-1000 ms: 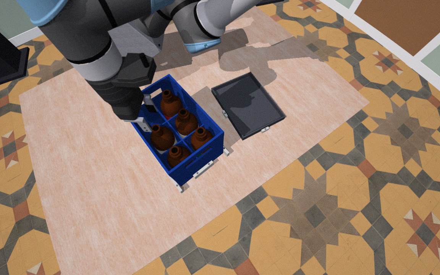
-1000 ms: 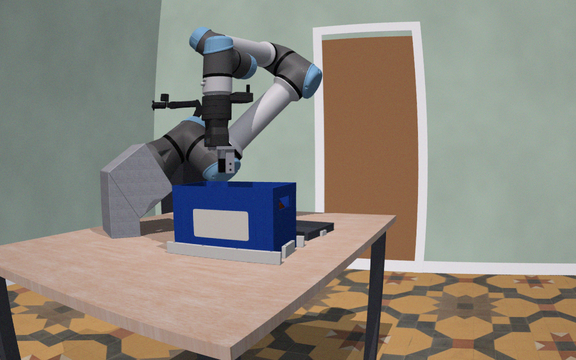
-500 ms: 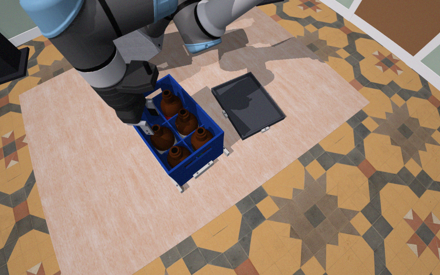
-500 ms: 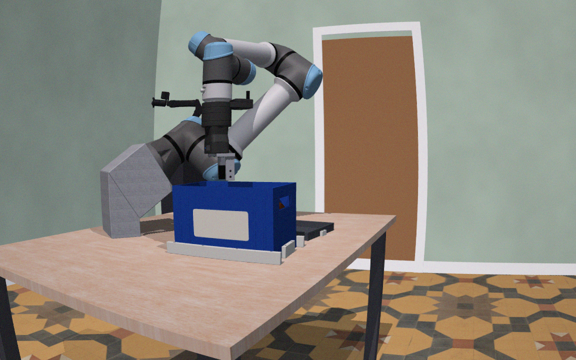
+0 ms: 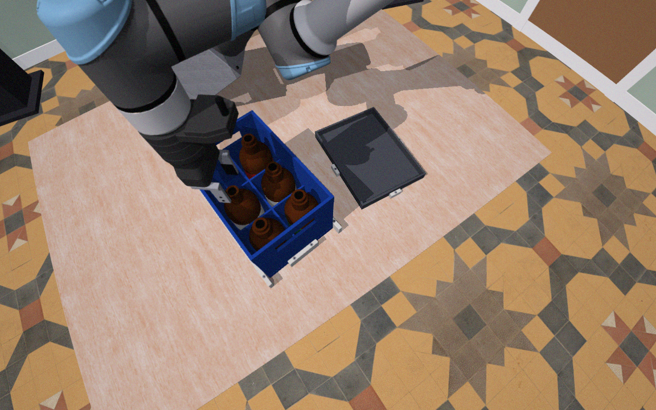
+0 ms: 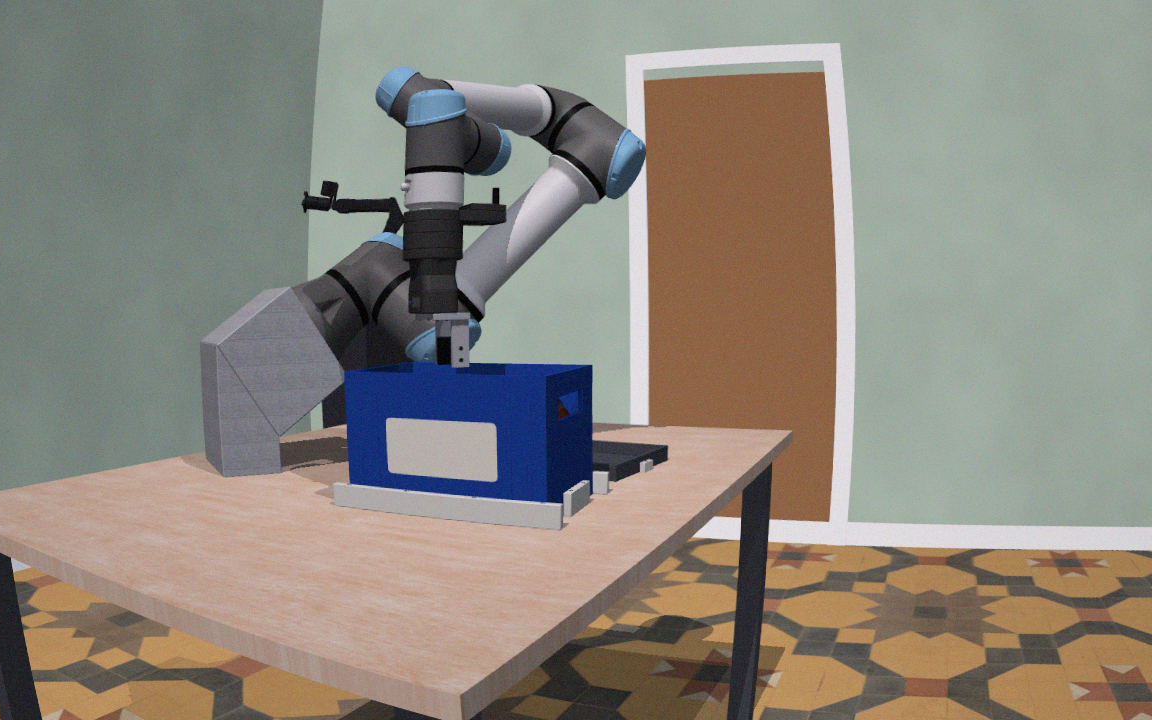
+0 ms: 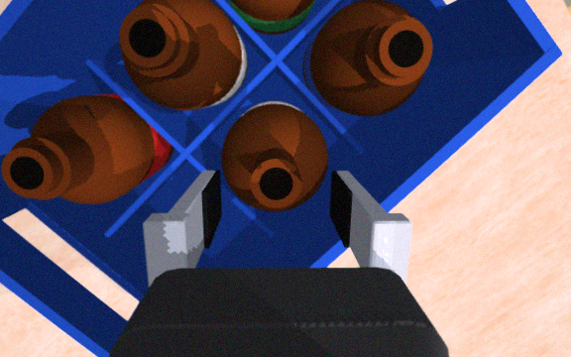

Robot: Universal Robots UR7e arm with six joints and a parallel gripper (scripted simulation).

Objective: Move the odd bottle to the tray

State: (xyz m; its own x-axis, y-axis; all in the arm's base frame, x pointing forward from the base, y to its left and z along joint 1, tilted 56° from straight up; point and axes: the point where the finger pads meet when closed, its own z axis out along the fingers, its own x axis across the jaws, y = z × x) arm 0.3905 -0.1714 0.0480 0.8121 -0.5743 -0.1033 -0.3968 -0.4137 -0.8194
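A blue crate holds five brown bottles; it also shows in the exterior view. My gripper is open and empty, its fingertips at about the crate's rim. In the wrist view the mouth of a white-labelled bottle lies between my two fingers, apart from both pads. That bottle stands in the middle cell on the crate's left side. Around it are a red-labelled bottle, another white-labelled one, a green-labelled one and a fifth. The dark tray is empty.
The cell under my left finger is empty. The tray lies right of the crate, a narrow gap between them. Grey corner brackets sit at the crate's foot. The arm's grey base stands behind the crate.
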